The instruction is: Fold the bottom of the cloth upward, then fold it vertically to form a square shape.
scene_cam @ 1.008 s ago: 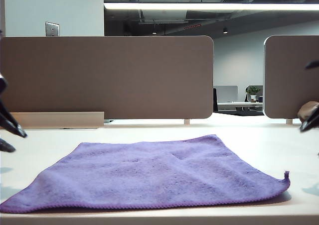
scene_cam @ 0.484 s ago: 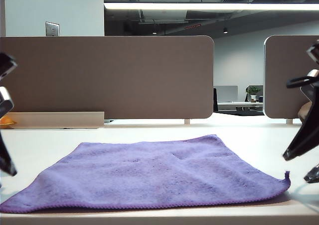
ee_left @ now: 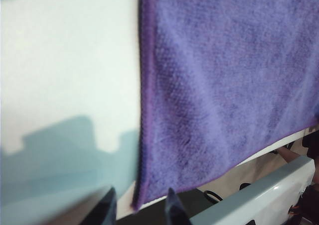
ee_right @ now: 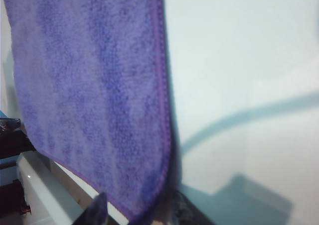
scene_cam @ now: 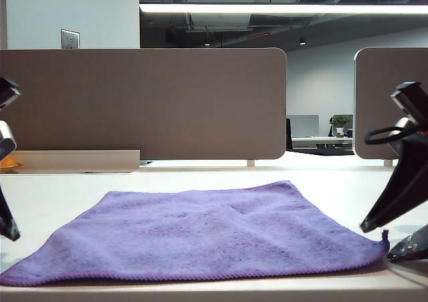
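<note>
Lying flat and unfolded on the table, the cloth; no fold made yet. Left end effector and right end effector each straddle a near corner, fingers apart, nothing gripped.

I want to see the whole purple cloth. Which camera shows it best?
The exterior view: the whole cloth lies flat on the table, with the left gripper and right gripper at its near corners. Each wrist view shows only one edge and corner between open fingers.

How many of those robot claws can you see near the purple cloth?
2. The left gripper hangs by the cloth's near left corner; the right gripper by its near right corner. Both open, holding nothing.
</note>
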Tool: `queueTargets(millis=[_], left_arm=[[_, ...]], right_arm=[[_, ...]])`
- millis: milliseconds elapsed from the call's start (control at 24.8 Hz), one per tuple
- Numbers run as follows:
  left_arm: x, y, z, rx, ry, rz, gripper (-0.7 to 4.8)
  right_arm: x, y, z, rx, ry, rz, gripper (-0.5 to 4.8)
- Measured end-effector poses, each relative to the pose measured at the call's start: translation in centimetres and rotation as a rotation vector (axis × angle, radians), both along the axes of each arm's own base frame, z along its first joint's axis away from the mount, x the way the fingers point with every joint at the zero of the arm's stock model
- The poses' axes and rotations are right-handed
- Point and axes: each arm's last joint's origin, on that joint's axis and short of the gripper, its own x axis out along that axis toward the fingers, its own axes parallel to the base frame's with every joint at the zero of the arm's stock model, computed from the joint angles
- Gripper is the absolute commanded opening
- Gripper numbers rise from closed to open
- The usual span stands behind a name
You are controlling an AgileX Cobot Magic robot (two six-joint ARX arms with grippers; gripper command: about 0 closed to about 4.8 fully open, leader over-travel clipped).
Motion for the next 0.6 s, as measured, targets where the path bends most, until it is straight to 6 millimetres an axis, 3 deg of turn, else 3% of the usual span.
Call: queueTargets(millis=[161, 363, 403, 605], left_arm=[[0.0, 0.0, 0.0, 0.018, -0.005, 0.007, 1.3], [0.1, 0.0, -0.4, 0.026, 0.013, 0.004, 1.53], [0.2, 0.0, -0.5, 0.023, 0.021, -0.003, 1.82], [1.1, -0.5, -1.5, -0.065, 0.063, -0.07, 1.84]], right_arm=[[0.1, 0.0, 0.0, -0.001, -0.003, -0.005, 0.49], [0.1, 0.0, 0.0, 0.002, -0.007, -0.004, 0.08], [0.1, 0.0, 0.0, 0.004, -0.008, -0.004, 0.08], [0.2, 0.1, 0.1, 0.012, -0.02, 0.0, 0.08]])
